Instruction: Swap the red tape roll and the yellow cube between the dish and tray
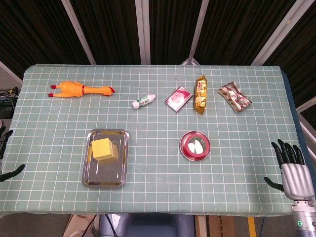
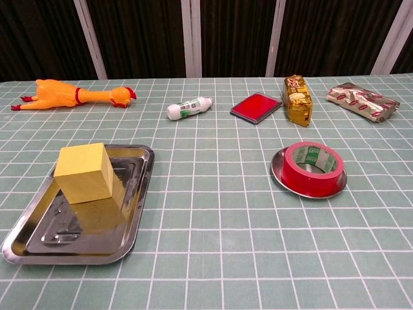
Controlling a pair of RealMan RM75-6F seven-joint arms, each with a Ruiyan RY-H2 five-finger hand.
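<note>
A yellow cube (image 1: pixel 102 148) (image 2: pixel 84 172) sits in the far part of a steel tray (image 1: pixel 100 176) (image 2: pixel 131 219) at the front left of the table. A red tape roll (image 1: pixel 196 144) (image 2: pixel 313 166) lies flat in a small round metal dish (image 1: pixel 184 154) (image 2: pixel 279 173) to the right of the tray. My right hand (image 1: pixel 293 165) hangs off the table's right edge, fingers apart, holding nothing. Only the dark fingertips of my left hand (image 1: pixel 5 143) show at the left border of the head view. The chest view shows neither hand.
Along the far side lie a rubber chicken (image 1: pixel 79 89) (image 2: pixel 71 93), a small white bottle (image 1: pixel 143 101) (image 2: pixel 189 107), a red flat case (image 1: pixel 178 98) (image 2: pixel 256 106), a gold snack pack (image 1: pixel 200 94) (image 2: pixel 297 98) and a silver foil pack (image 1: pixel 235 97) (image 2: pixel 361 101). A green checked cloth (image 1: pixel 158 197) covers the table.
</note>
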